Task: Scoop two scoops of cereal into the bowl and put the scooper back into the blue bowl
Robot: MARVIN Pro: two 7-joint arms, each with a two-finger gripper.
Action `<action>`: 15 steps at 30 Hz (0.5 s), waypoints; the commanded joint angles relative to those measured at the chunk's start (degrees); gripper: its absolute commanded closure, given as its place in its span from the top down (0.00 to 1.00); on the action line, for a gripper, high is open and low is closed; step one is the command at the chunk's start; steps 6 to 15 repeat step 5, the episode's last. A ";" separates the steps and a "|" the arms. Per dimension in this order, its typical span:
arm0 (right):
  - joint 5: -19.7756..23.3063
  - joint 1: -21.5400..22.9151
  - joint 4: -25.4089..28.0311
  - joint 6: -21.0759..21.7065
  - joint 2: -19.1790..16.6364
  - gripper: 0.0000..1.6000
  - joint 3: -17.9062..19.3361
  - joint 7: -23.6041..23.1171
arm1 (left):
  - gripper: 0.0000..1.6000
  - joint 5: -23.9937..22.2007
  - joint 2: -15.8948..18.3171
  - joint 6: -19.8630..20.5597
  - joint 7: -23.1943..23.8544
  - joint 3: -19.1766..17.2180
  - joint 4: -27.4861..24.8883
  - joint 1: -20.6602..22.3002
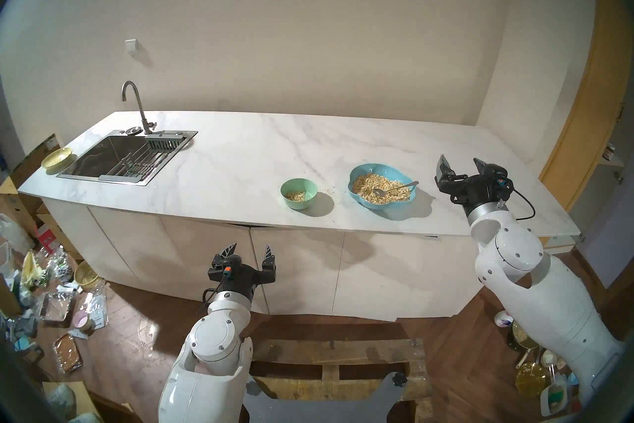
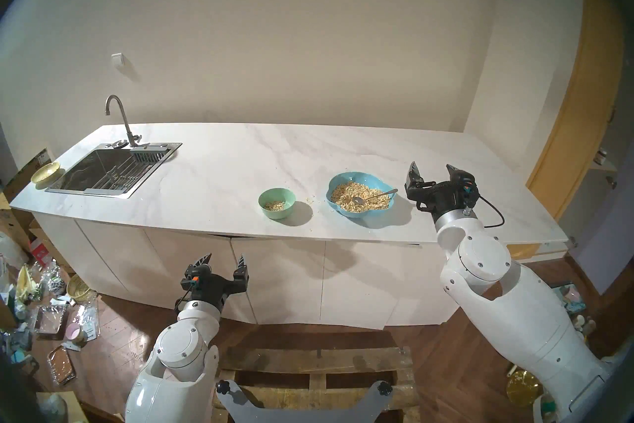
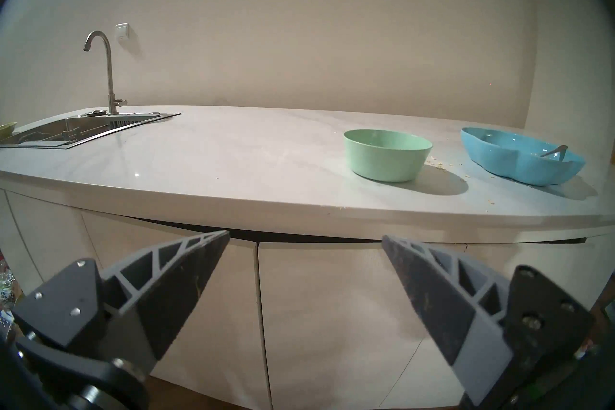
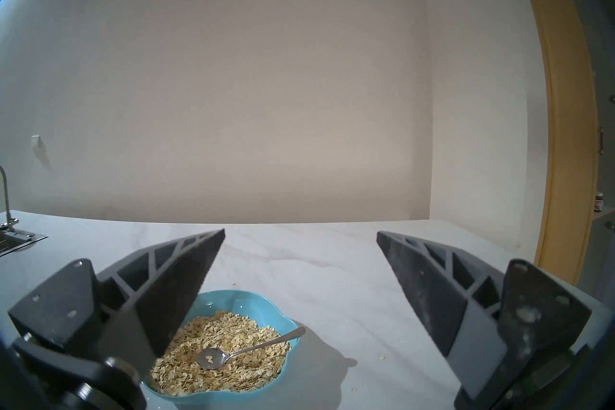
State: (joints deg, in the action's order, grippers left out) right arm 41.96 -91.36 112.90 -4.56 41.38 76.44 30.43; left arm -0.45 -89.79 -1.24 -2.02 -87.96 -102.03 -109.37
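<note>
Now, reading across from your left: the yellow-green dish (image 1: 58, 158) sits at the counter's far end beside the steel sink (image 1: 127, 158) with its curved tap (image 1: 137, 106), none of it part of the job. The left gripper (image 1: 249, 252) hangs a little above counter height, out in front of the cabinets, its ribbed grey fingers (image 3: 186, 283) spread wide and empty.

Further right on the pale marbled counter (image 1: 240, 151) stands the bowl (image 1: 298, 193), small, round, smooth-sided mint green, with a modest layer of cereal (image 1: 295, 195) in its bottom. A few loose flakes lie scattered on the counter between it and the blue bowl (image 1: 382, 184), which is wide, shallow, glossy and scallop-rimmed, and holds the main heap of flat tan flakes. The scooper (image 1: 394, 187) lies in that heap (a thin shiny spoon, head down in the flakes, handle propped on the right rim).

The right gripper (image 1: 461, 163) hovers just right of the blue bowl, fingers fully apart, gripping nothing.

You could read this either way: the spoon returned after scooping, or not yet lifted. With cereal in the green bowl, I judge the task near its end, though whether that is two scoops you cannot tell. If another scoop is due, you need a pinch on that slim, slippery handle near the rim.
</note>
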 commanded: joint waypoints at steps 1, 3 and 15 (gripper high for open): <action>-0.08 0.46 1.28 -1.09 0.00 1.00 0.85 -0.10 | 1.00 -0.15 0.02 -0.31 0.28 0.14 -1.54 0.22; -0.07 0.46 1.29 -1.10 -0.01 1.00 0.85 -0.10 | 1.00 -0.15 0.02 -0.31 0.28 0.14 -1.54 0.22; -0.07 0.46 1.29 -1.10 -0.01 1.00 0.84 -0.09 | 1.00 -0.15 0.02 -0.31 0.28 0.14 -1.54 0.22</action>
